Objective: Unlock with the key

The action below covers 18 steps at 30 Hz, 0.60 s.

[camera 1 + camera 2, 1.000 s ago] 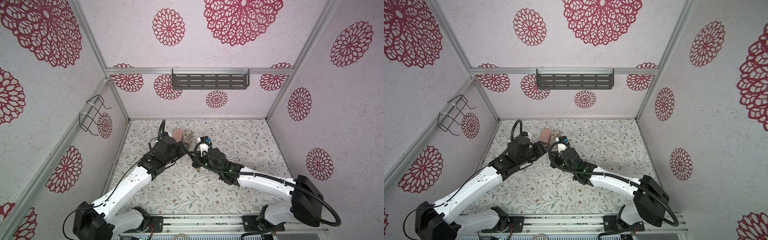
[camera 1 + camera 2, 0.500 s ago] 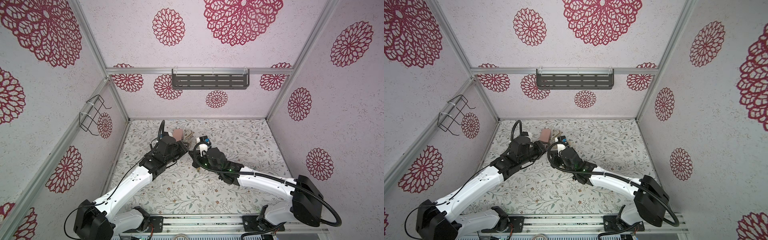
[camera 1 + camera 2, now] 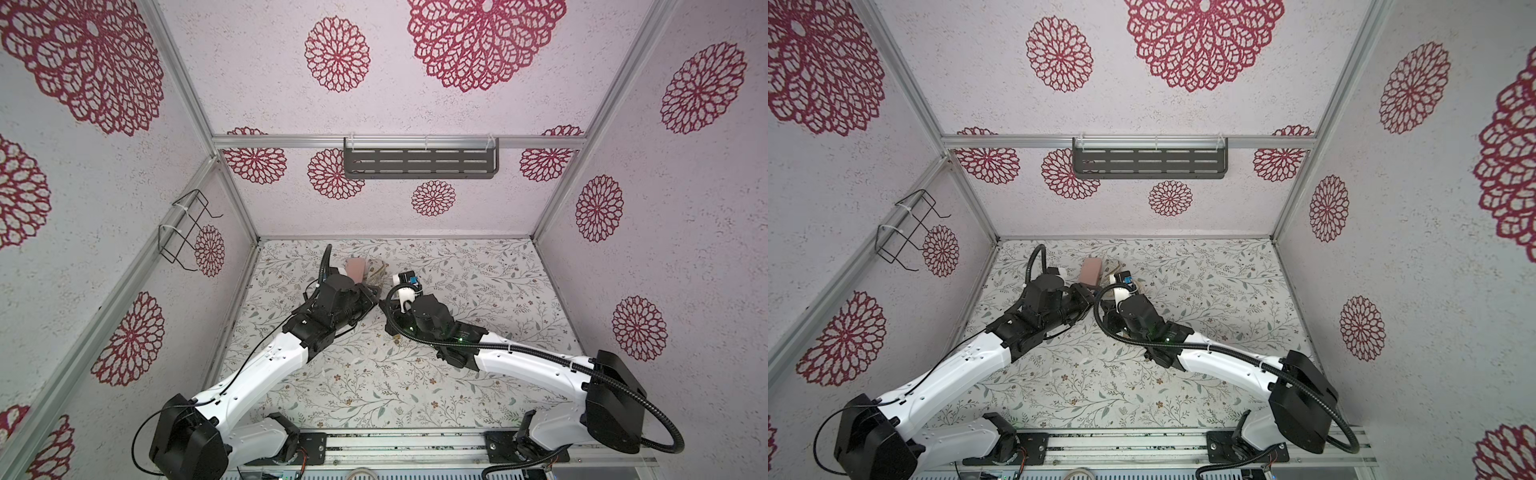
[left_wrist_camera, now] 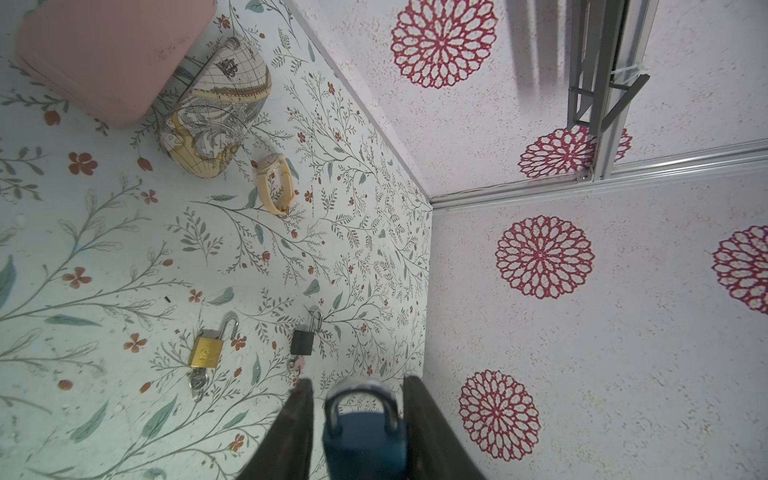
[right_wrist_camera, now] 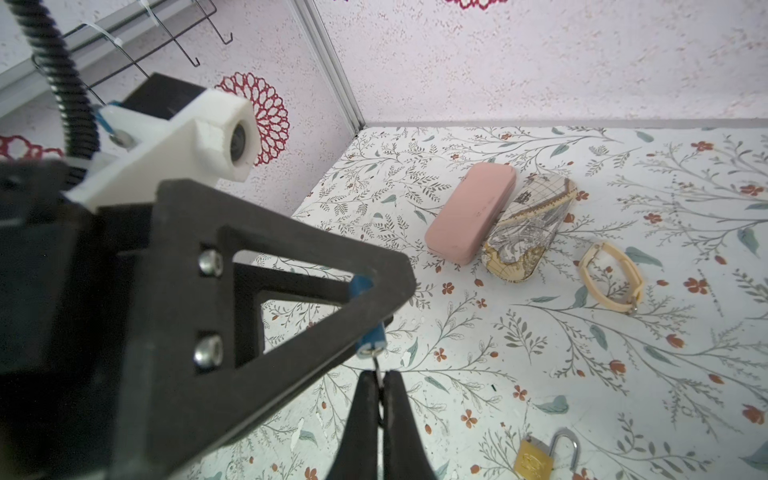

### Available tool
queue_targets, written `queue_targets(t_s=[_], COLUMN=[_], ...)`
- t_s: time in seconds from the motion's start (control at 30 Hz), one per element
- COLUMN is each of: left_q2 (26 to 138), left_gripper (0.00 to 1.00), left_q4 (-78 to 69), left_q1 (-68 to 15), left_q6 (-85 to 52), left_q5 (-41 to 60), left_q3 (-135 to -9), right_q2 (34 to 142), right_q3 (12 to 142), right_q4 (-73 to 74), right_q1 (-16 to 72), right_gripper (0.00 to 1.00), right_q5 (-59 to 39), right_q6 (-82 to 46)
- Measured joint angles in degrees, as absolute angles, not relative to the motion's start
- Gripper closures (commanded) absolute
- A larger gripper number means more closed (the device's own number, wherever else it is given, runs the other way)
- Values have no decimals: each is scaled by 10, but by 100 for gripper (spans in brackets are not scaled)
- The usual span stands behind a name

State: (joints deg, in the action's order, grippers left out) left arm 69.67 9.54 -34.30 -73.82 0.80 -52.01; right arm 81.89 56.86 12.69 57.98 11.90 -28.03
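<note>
A blue padlock (image 4: 365, 432) with a silver shackle sits between the dark fingers of my left gripper (image 4: 357, 386), which is shut on it and holds it above the floral table. In the right wrist view the blue padlock (image 5: 369, 337) shows only as a blue edge past the left finger frame. A thin metal key (image 5: 377, 368) reaches up to the padlock's underside. My right gripper (image 5: 380, 376) is shut on the key. In both top views the two grippers meet tip to tip near the table's back middle, left gripper (image 3: 371, 301) and right gripper (image 3: 390, 309), and both padlock and key are hidden there.
On the table lie a gold padlock (image 4: 205, 351) with a key in it, a small black padlock (image 4: 302, 340), a cream watch band (image 4: 276, 185), a pink case (image 4: 112, 54) and a map-print case (image 4: 216, 112). A grey shelf (image 3: 419, 164) hangs on the back wall, a wire rack (image 3: 183, 232) on the left wall.
Hardly anything differs in the top views. Both grippers stay tip to tip at the back middle, and the left wrist has shifted only slightly.
</note>
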Motion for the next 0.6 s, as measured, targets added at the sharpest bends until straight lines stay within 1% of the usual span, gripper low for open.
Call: queue_targets(t_s=[0.17,0.33,0.6], left_q2=[699,705,705], left_gripper=[64,69,68], left_q4=[67,49,45], left_q1=[-344,-345,-345], left_q6=[-766,-781,-792], left_q5=[8,8,8], left_q3=[-501,-500,-500], right_q2=[822,825,826], right_q3=[575,585,587], right_q4=[110,99,95], right_q1=[590,599,601], right_gripper=[100,100,100], right_q5=[141,163,180], right_q6=[-260,-244,-236])
